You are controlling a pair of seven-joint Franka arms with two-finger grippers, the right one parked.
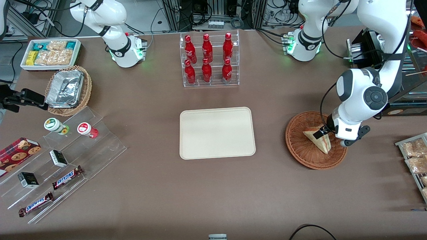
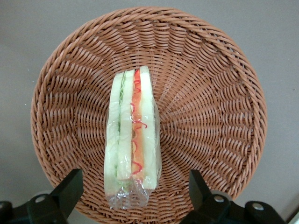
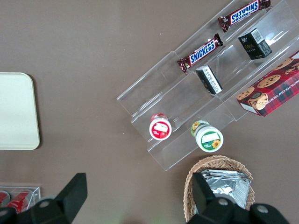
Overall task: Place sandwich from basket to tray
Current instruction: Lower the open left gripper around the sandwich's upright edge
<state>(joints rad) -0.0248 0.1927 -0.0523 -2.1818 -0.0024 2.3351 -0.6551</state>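
the small triangular sandwich of pale bread, with red-pink and green filling stripes and a clear wrap, lies in the round reddish-brown woven wicker basket, which sits on the brown surface at the middle right of the front view. the white left-arm gripper hangs over the basket, just above the end of the sandwich farther from the front camera. its jaws stand apart: in the left wrist view the two dark fingers flank one end of the wedge, one on each side with clear gaps, and neither touches the wrap. the sandwich stands on edge in that view, its striped cut edge facing the camera, across the woven floor of the basket. the flat cream-beige rectangular tray with rounded corners lies at the centre of the front view, well apart from the basket, toward the parked arm's end. farther from the front camera than the tray stands a clear rack of red bottles.
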